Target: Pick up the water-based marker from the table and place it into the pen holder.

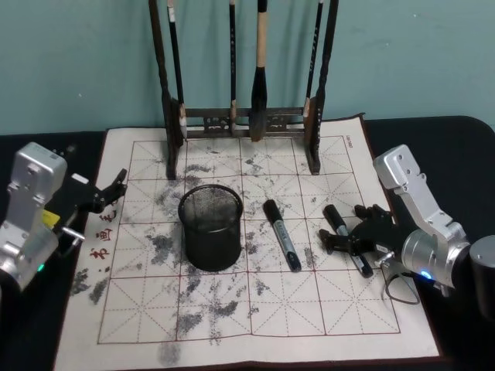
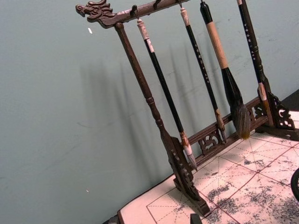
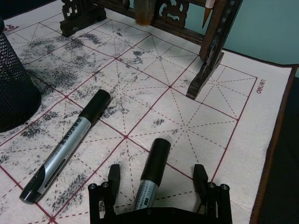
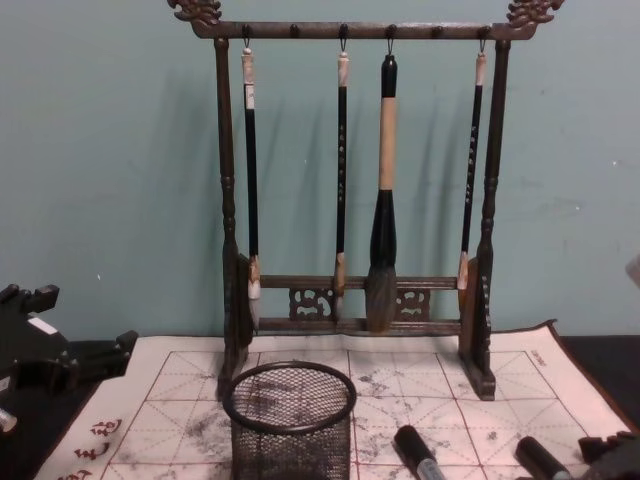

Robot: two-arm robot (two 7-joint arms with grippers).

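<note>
Calligraphy desk, brush rack (image 4: pixel 226 180), inked grid cloth (image 1: pixel 348 309)

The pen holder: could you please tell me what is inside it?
No marker shows inside the pen holder, just its mesh wall; the near rim hides part of the floor. The left marker lies free on the cloth, the right marker between the right pincer's open fingers.

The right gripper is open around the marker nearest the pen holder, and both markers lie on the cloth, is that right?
No. The right gripper is open around the marker farther from the pen holder; the nearer marker lies free. Both do lie on the cloth. The right wrist view shows it.
</note>
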